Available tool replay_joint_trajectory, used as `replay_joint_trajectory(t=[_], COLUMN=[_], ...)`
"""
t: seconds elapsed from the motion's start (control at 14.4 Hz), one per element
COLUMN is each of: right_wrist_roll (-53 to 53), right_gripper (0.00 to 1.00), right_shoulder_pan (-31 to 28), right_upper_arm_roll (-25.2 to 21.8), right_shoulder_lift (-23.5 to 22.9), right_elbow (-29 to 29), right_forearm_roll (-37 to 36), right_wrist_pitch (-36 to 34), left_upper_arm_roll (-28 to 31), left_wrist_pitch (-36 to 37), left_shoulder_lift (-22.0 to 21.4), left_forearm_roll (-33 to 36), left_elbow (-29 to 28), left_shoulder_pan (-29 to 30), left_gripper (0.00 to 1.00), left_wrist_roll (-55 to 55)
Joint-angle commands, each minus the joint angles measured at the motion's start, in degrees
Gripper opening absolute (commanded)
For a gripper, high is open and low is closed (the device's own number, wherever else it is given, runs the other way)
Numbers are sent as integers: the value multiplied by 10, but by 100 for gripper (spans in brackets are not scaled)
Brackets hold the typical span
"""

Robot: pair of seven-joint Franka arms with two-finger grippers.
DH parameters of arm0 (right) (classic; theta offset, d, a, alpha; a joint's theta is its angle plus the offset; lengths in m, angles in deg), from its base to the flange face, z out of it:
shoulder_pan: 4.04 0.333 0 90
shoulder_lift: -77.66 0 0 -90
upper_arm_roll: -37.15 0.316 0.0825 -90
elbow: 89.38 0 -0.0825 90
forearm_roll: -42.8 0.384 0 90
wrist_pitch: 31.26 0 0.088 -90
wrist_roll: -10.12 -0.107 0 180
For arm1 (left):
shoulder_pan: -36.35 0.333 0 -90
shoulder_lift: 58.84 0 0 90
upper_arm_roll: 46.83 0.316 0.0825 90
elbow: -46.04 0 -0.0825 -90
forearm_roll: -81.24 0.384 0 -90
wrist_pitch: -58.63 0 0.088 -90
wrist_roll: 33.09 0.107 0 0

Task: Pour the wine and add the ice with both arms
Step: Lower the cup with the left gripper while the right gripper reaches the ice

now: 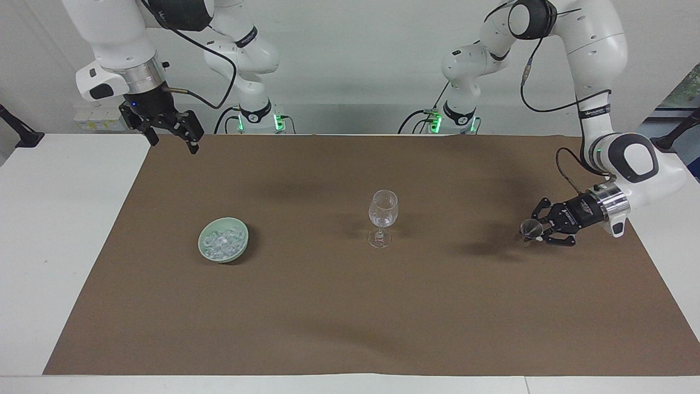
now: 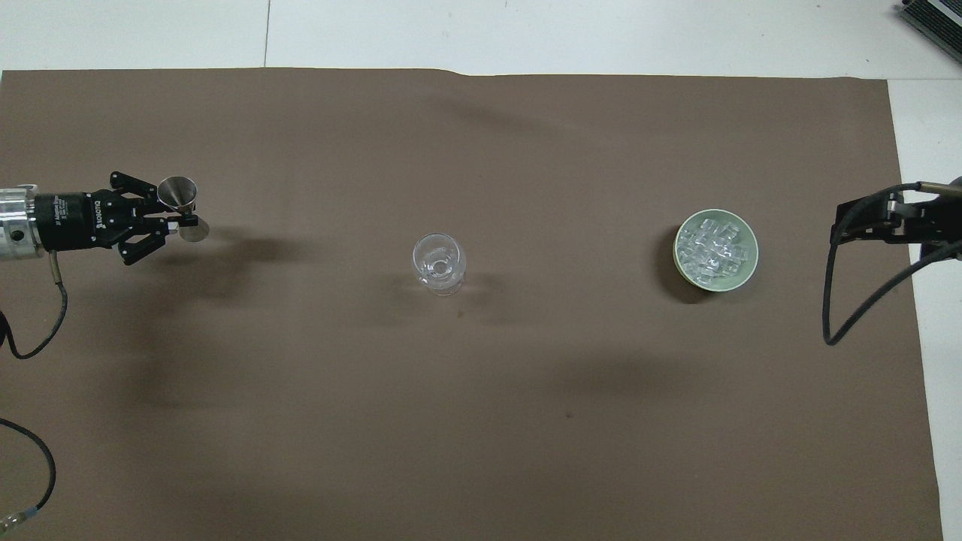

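left gripper (image 1: 533, 232) clamped on steel jigger (image 1: 529, 227); right gripper (image 1: 176, 130) fingers apart, holding nothing

Left end effector (image 2: 174, 219) clamped on a steel jigger (image 2: 180, 201), wine glass (image 2: 439, 263) mid-mat, ice (image 2: 713, 248) in bowl.
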Motion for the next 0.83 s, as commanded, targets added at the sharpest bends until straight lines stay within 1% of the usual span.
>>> replay_joint_trajectory(t=[0.0,0.14,0.35,0.76], right_wrist_roll=[22,29,38,46], right_gripper=[100,100,100,100], right_shoulder_pan=[-5,-3,-1,4], right_upper_arm_roll=[2,2,2,3], right_shoulder_lift=[8,1,-4,-76], right_elbow=[42,70,119,129], right_forearm_roll=[12,12,12,12], right_wrist_pitch=[38,77,145,248], left_upper_arm_roll=[-5,-5,-5,-5], left_wrist_pitch=[1,-13,-17,-34], left_shoulder_lift=[-5,-3,-3,-5], left_forearm_roll=[-49,-75,-90,-99], left_elbow=[-35,-60,-72,-100], left_shoulder_pan=[6,6,7,7], left_gripper=[0,0,0,0], left_wrist_roll=[42,62,74,126])
